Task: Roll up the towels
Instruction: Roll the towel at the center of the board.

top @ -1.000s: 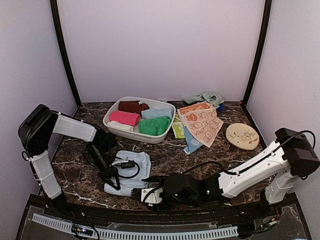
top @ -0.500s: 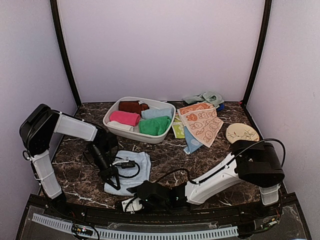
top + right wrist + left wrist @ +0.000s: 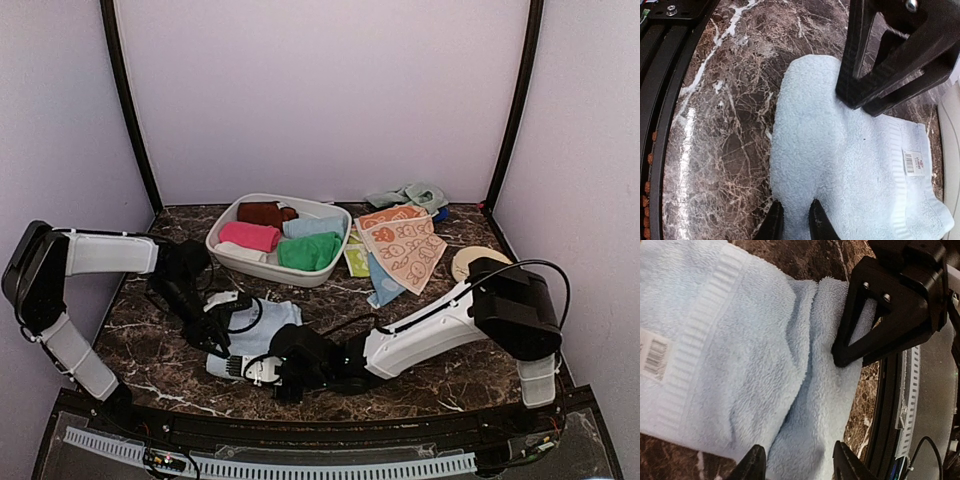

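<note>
A pale blue towel (image 3: 270,322) lies on the marble near the front, its near end bunched into a soft fold (image 3: 810,390). My left gripper (image 3: 799,467) hovers over that fold, open, one finger on each side of the ridge; from above, the left gripper (image 3: 222,335) sits at the towel's left edge. My right gripper (image 3: 792,222) is closing on the pale blue towel (image 3: 840,150), its near edge between nearly closed fingers. In the overhead view the right gripper (image 3: 240,366) is at the towel's near edge. The two grippers face each other closely across the fold.
A white basin (image 3: 225,250) behind holds rolled towels: pink (image 3: 250,236), brown (image 3: 265,212), pale blue (image 3: 312,226), green (image 3: 308,252). Peach printed towels (image 3: 400,245) lie flat to its right. A tan disc (image 3: 468,262) shows behind my right arm. The black front rail (image 3: 660,75) runs close by.
My left gripper has opened and let go of the towel, its arm shifting back and left. My right gripper has swung left to the towel's near edge and is closing on it.
</note>
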Motion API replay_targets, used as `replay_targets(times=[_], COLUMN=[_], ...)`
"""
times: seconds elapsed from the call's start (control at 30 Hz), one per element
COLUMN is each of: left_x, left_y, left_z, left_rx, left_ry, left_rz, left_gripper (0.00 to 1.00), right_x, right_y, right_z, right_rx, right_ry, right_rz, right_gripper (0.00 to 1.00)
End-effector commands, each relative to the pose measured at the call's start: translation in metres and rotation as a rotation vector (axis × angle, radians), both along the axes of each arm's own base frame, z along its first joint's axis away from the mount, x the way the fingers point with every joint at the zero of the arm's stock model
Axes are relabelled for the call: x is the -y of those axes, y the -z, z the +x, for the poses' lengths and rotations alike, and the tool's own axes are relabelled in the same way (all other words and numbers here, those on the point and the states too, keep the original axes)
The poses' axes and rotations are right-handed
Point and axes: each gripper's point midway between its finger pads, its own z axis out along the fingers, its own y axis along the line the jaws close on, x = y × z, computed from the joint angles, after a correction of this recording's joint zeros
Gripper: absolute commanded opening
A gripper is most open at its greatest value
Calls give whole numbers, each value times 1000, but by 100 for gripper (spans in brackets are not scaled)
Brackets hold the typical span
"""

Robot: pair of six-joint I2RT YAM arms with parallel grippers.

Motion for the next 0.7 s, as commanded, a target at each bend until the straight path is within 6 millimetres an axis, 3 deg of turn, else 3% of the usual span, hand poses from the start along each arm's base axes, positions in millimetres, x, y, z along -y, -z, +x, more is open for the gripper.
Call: replay_targets(times=[0.0,0.37,0.67], left_x=[-12,-13,9], left_y=[-13,-32,-5], left_z=[9,-16,-23], left_rx=[160,233,265], left_ry=[4,61,164], left_rz=[-2,-82,-42], left_gripper=[48,49,48], right_x=[12,14,16], right_y=[23,27,32], right_z=[-5,12,28], right_rx=[-266,-796,-1061], right_ry=[31,104,172], right_rz=[-61,-13,5], right_gripper=[11,4,3])
